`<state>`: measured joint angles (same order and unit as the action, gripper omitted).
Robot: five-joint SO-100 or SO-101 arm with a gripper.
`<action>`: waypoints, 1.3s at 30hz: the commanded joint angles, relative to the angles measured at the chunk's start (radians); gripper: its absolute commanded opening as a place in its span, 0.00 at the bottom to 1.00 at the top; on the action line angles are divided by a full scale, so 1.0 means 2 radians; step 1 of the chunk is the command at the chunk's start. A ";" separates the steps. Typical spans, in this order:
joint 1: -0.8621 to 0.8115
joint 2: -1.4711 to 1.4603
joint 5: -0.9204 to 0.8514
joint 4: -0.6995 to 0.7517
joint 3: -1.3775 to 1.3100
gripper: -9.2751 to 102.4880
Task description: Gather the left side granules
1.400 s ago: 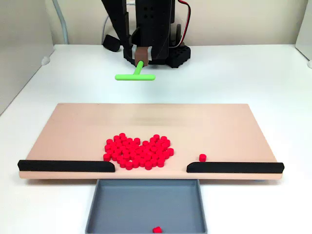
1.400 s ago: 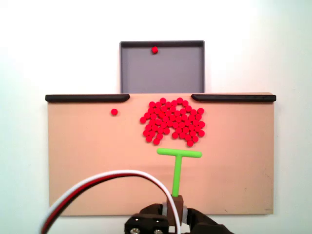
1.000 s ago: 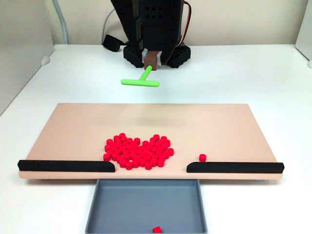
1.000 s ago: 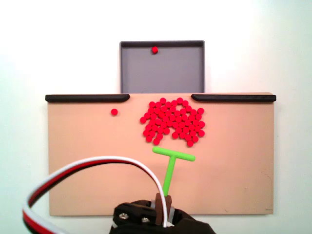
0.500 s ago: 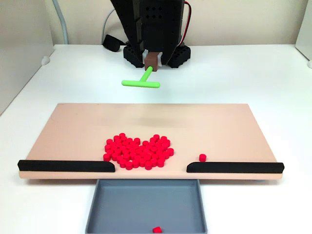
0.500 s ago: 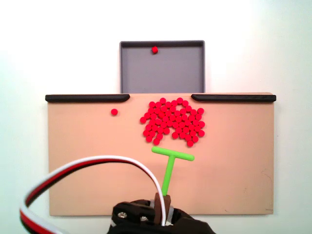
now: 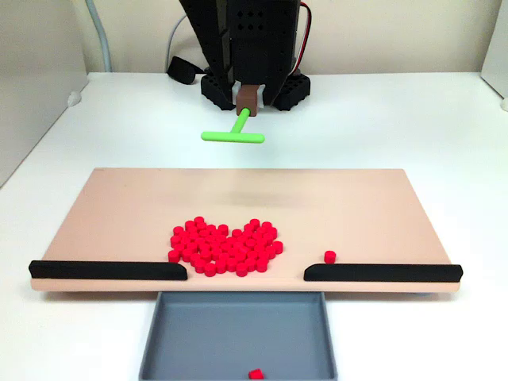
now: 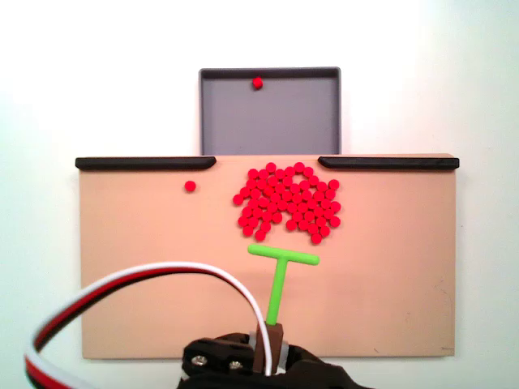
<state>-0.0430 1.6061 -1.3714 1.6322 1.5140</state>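
- Red granules [image 7: 224,246] lie bunched on the tan board [image 8: 405,275], just behind the gap between the two black rails [image 7: 107,270]; we see the same cluster [image 8: 288,203] from above, sitting in front of the opening.
- One stray granule [image 7: 329,256] rests apart, close to a rail's inner end [image 8: 190,186]; we judge it the one to be gathered.
- We read the rails as fences that funnel pellets toward the grey tray [image 7: 159,349], which sits below the gap and already holds one pellet [image 8: 257,83].
- Our end effector [image 8: 270,344] is clamped on the brown block at the end of the green T-shaped stick [image 8: 280,270], crossbar forward so it can work as a rake.
- From the front, the stick [image 7: 234,133] hangs in the air, clear of the board; from above its crossbar lies just short of the cluster, slightly tilted.
- Both board and tray rest on the white bench [image 7: 397,119].
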 commanded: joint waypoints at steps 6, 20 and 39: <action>0.006 0.009 -0.003 -0.001 -0.012 0.08; 0.018 0.004 -0.003 -0.002 -0.012 0.08; 0.053 0.005 0.057 -0.002 -0.012 0.08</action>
<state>0.0506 1.6061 -1.2747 1.6322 1.5140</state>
